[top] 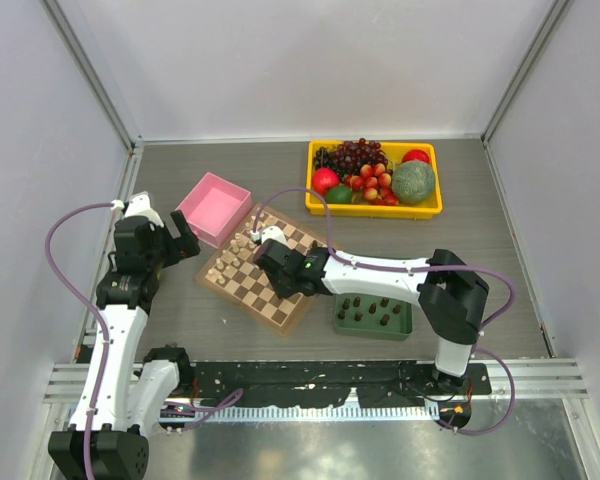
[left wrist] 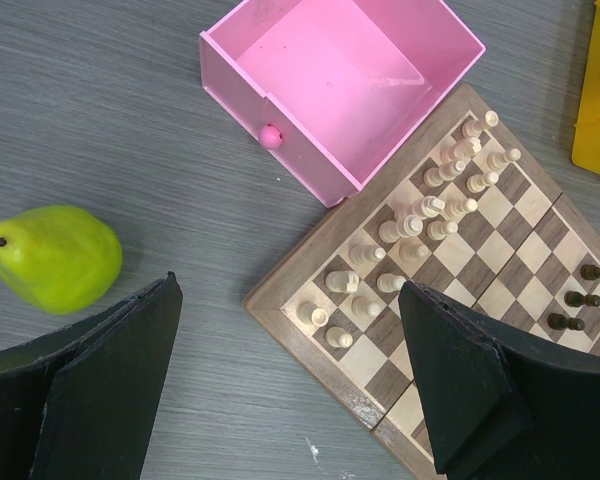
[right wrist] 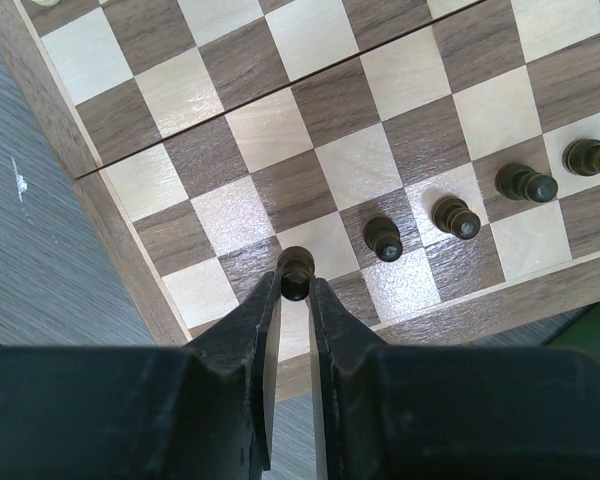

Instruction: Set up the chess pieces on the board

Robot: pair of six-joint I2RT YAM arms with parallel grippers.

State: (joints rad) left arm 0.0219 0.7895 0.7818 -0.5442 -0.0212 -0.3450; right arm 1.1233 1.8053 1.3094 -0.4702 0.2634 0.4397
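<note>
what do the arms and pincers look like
The left arm and right arm have white links and bulky black joints, with thin purple cables looping alongside. A small green light glows near the right wrist. The left pincer and right pincer are matte black, tapering to wedge shapes.

The right gripper (right wrist: 296,288) was pinched on a dark pawn (right wrist: 295,268), low over the board (right wrist: 280,130) near its border, four more dark pieces (right wrist: 455,217) stood in a slanting row beside it, grey table (right wrist: 30,270) at left.
</note>
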